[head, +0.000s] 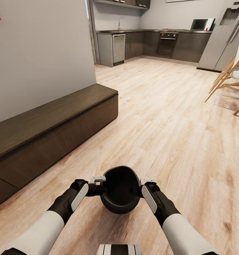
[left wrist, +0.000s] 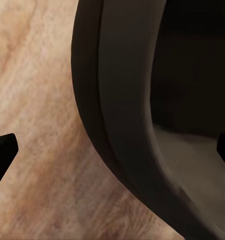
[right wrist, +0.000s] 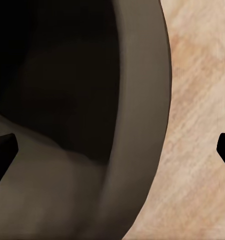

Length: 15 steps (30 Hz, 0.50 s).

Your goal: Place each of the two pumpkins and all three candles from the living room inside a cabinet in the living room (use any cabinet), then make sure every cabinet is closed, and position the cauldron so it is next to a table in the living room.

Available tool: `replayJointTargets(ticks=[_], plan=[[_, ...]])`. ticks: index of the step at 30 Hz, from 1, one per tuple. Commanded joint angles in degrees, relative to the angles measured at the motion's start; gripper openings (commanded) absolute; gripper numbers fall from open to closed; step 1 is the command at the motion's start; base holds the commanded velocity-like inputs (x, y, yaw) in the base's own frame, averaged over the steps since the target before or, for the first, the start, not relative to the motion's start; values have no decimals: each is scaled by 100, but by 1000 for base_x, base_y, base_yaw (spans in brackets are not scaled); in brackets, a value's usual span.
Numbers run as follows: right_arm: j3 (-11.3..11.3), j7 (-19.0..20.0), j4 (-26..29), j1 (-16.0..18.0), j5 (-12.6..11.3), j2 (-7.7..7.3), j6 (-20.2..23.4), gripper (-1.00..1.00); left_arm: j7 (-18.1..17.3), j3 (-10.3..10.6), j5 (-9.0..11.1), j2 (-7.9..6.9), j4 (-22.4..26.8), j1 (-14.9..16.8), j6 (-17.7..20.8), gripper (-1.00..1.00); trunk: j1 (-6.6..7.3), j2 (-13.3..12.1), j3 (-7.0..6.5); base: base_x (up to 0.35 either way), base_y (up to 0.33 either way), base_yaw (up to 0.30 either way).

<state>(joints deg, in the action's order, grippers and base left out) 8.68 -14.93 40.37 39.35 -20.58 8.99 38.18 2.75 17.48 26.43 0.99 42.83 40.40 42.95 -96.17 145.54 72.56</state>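
Fingers (left wrist: 3, 150) of both grippers straddle the cauldron (head: 120, 194) rim, holding it mouth-up above plank floor (head: 176, 117); cabinet (head: 45, 131) lies leftward.

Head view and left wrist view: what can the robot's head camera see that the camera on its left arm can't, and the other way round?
The head view alone takes in the room: the long dark cabinet along the wall, the grey kitchen at the far end, wooden chairs, and both arms, with the left gripper and right gripper at opposite sides of the cauldron.

The left wrist view alone gives a close look at the thick rim and the pale inside bottom.

Both show the black cauldron and the light wood floor.
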Motion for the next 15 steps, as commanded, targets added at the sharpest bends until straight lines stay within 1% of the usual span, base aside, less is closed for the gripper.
replayJointTargets(ticks=[1,2,10,14,15], plan=[[20,-54,7,2,-60,-3,14,100,30,9,38,-2,6,3,20,100,-1,4,27,0,0,0],[20,-54,8,2,-60,-3,14,100,31,9,38,-2,6,3,20,100,-4,5,49,0,0,0],[20,-55,9,2,-60,-3,14,100,26,9,38,-2,6,3,-33,100,-4,5,49,0,0,0],[21,-54,12,2,-60,-3,14,100,24,9,38,-2,6,3,-46,100,-14,10,138,0,0,0],[21,-54,11,2,-60,-3,14,100,24,9,38,-2,6,3,-47,100,-14,10,138,0,0,0]])
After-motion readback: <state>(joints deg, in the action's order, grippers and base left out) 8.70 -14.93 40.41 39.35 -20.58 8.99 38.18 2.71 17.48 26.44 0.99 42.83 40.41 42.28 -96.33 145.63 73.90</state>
